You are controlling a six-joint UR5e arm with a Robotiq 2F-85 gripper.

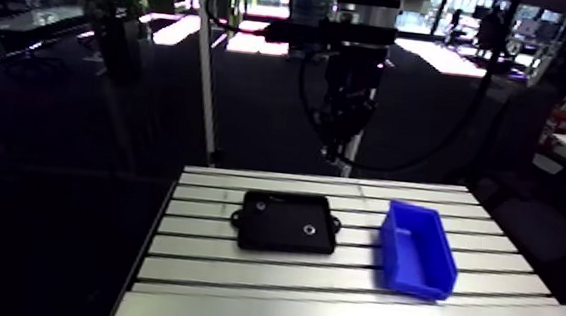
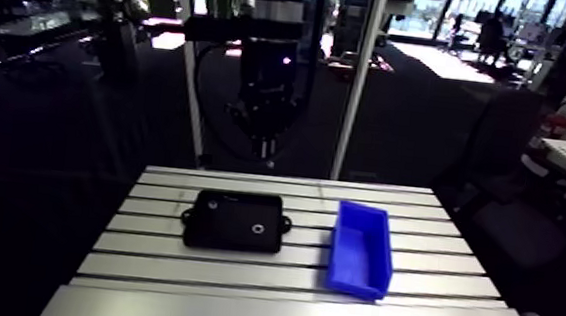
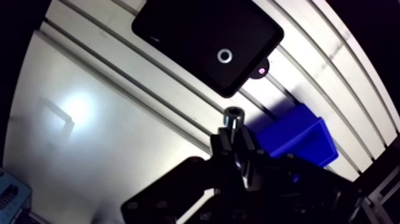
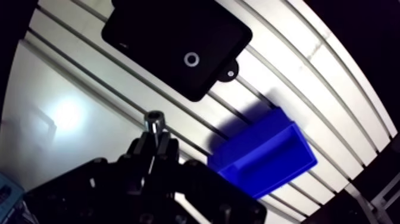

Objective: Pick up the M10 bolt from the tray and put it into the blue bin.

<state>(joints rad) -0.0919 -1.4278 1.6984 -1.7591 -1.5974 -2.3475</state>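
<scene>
When read from the arm view, shows the gripper (image 1: 339,156) hanging high above the far side of the table (image 1: 234,278), with the black tray (image 1: 274,234) and the blue bin (image 1: 396,247) side by side below, not touching. Then, from the wrist view, finds the fingers clamped on the M10 bolt (image 3: 233,117), socket head outward, aloft near both tray and bin: pickup judged done, carry and drop into the bin left. Finds a small pale ring (image 3: 224,56) in the tray, and no readable brand, label or writing anywhere.
</scene>
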